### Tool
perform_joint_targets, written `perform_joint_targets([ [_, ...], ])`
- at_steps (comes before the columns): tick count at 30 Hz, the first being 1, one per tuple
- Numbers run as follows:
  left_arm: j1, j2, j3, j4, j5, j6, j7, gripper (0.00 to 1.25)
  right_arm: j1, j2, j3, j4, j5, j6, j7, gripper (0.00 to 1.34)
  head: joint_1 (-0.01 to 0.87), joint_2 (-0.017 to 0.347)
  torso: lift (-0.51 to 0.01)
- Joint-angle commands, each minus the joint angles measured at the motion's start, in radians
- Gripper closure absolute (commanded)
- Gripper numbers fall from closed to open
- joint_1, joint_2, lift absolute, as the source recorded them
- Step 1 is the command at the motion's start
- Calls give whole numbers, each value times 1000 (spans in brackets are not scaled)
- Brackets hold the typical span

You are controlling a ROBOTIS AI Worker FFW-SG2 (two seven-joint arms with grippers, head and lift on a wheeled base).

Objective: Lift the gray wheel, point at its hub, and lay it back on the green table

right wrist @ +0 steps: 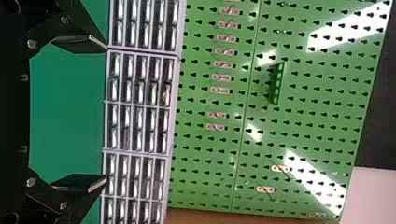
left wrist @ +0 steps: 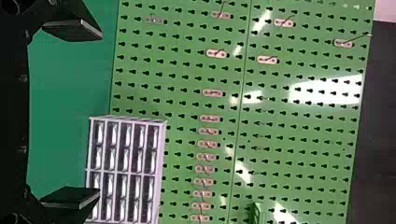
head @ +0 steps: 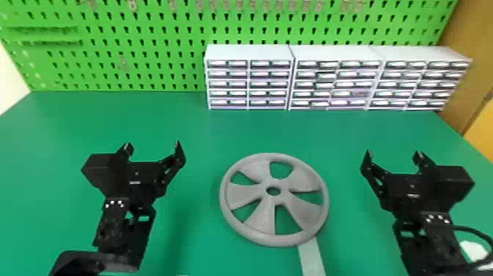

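The gray wheel (head: 253, 220) lies flat on the green table (head: 198, 135), a round hub hole at its middle and spokes around it. To its left my left gripper (head: 153, 146) stands open above the table, apart from the wheel. On the other side my right gripper (head: 393, 156) is also open and touches nothing. In the left wrist view the left gripper (left wrist: 100, 114) has a wide gap between its fingers. The right wrist view shows the right gripper (right wrist: 106, 112) with its fingers likewise far apart.
White drawer cabinets (head: 249, 53) line the table's back right, before a green pegboard (head: 146, 40). A pale strip (head: 311, 258) runs from beneath the wheel's near edge toward the front. A white item (head: 475, 251) lies beside the right arm's cable.
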Motion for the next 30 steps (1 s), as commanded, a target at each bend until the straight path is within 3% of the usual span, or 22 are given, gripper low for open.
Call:
perform_joint_targets([
  [1, -10, 0, 1, 4, 5, -12, -6, 110, -3, 0, 2, 0, 0, -9, 0, 295, 692, 48, -93],
  [30, -26, 0, 3, 9, 11, -35, -11, 110, -15, 8, -3, 0, 0, -41, 0, 295, 692, 48, -93],
])
